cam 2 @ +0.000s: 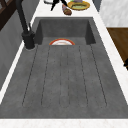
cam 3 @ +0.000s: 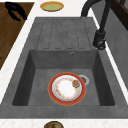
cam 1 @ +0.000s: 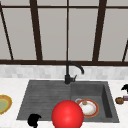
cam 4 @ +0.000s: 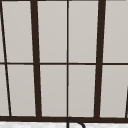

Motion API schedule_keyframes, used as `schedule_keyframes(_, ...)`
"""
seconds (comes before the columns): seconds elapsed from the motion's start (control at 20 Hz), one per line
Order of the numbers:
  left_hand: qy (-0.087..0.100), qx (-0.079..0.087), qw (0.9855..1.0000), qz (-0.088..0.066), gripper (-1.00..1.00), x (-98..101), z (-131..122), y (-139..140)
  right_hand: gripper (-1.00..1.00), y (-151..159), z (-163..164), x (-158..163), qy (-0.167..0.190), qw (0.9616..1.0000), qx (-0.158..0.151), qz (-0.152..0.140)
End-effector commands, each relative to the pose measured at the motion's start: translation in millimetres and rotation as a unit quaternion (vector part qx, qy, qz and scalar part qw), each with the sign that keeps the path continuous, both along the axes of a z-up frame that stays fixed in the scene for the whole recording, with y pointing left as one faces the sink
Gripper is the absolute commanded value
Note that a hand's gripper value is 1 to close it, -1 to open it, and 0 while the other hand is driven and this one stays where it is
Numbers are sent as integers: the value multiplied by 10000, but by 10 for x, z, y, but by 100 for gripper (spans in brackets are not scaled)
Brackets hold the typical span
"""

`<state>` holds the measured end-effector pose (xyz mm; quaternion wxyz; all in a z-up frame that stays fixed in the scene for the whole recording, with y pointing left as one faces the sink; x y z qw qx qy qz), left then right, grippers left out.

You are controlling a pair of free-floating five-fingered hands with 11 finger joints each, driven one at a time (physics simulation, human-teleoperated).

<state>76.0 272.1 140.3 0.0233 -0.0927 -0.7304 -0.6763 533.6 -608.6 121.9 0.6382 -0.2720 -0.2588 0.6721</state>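
Hovering at the sink's front edge, the left hand has its fingers curled, holding nothing. The right hand (can't tell its fingers) sits above a small brown bowl on the counter's right side.

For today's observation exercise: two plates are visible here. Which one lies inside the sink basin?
The white plate with the orange-red rim lies in the basin beside the drain. The yellow plate with the green centre sits on the countertop left of the sink.
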Motion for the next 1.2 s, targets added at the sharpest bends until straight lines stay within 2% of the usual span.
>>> schedule_keyframes(0.0, 0, 0, 10000, 0, 0, 0, 0, 0, -100, -75, -78, -72, -6, 9989, 163, -449)
schedule_keyframes(0.15, 0, 0, 10000, 0, 0, 0, 0, 0, -100, -55, 202, -151, 282, 9982, 247, -460)
schedule_keyframes(0.3, 0, 0, 10000, 0, 0, 0, 0, 0, -100, -29, 244, -148, 655, 9966, 77, -490)
schedule_keyframes(0.4, 0, 0, 10000, 0, 0, 0, 0, 0, -100, -31, 338, -155, 770, 9956, -20, -525)
schedule_keyframes(0.65, 0, 0, 10000, 0, 0, 0, 0, 0, -100, 2, 339, -338, 610, 9957, -171, -676)
schedule_keyframes(0.8, 0, 0, 10000, 0, 0, 0, 0, 0, -100, -13, 416, -297, 651, 9928, -285, -967)
schedule_keyframes(0.85, 0, 0, 10000, 0, 0, 0, 0, 0, -100, 47, 405, -315, 731, 9927, -334, -898)
schedule_keyframes(0.9, 0, 0, 10000, 0, 0, 0, 0, 0, -100, 32, 413, -313, 759, 9915, -384, -986)
schedule_keyframes(1.0, 0, 0, 10000, 0, 0, 0, 0, 0, -100, 87, 467, -345, 803, 9907, -487, -983)
schedule_keyframes(1.1, 0, 0, 10000, 0, 0, 0, 0, 0, -100, 172, 501, -401, 859, 9908, -543, -896)
schedule_keyframes(1.15, 0, 0, 10000, 0, 0, 0, 0, 0, -100, 185, 484, -502, 915, 9913, -582, -752)
